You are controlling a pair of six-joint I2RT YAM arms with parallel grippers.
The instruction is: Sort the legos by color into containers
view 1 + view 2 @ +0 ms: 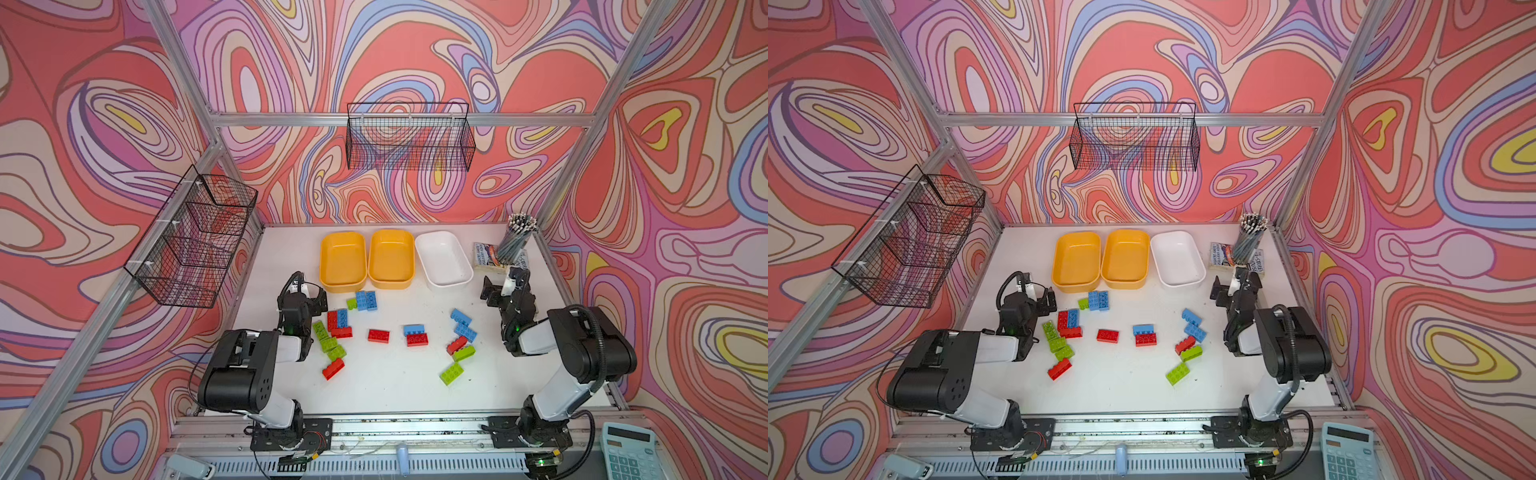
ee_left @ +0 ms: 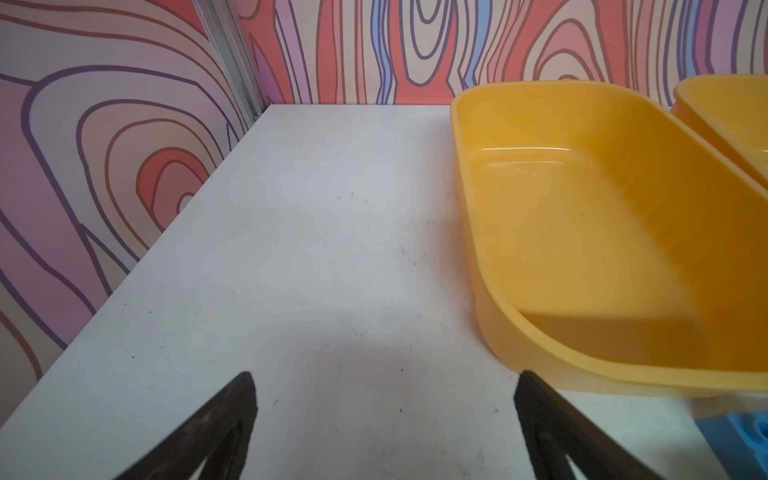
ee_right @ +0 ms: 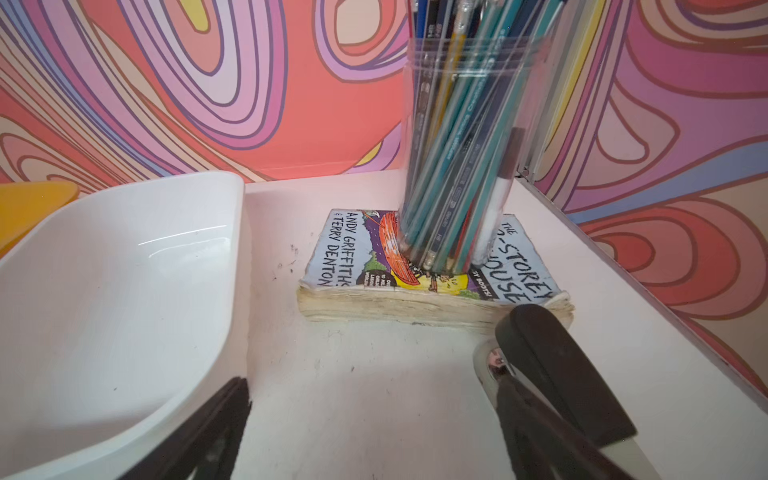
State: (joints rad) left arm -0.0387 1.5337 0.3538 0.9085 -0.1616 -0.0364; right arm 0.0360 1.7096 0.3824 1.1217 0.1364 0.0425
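- Left gripper [image 1: 306, 291]: jaws wide apart, nothing between them. It hangs over bare table [image 1: 395, 390], just beside the near left corner of the left yellow tub [image 1: 343, 257].
- Right gripper [image 1: 503, 282]: jaws wide apart, also empty. The right wrist view places it between the white tub [image 3: 104, 291] and a worn book [image 3: 415, 305] that carries a jar of pencils [image 3: 465, 158].
- Containers: the left yellow tub, the middle yellow tub [image 1: 390, 257] and the white tub stand in a row at the far side of the table. All three are empty.
- Legos [image 1: 378, 336]: all lie loose on the table, nearer than the tubs. One cluster sits by the left arm, a few bricks in the middle, and another cluster by the right arm. Red, blue and green are mixed throughout.
- Step in hand, by judgement: the opening of the sort. No brick is lifted and none is placed.
- Next move, left arm: the blue pair [image 1: 366, 301] lies close. Its bricks touch each other and a small green piece, so the jaws would need to take one brick cleanly.
- Next move, right arm: the blue brick [image 1: 460, 316] touches another blue one but looks the easier pick. The jaws should span its short side.
- Each colour needs one tub, assigned and kept.
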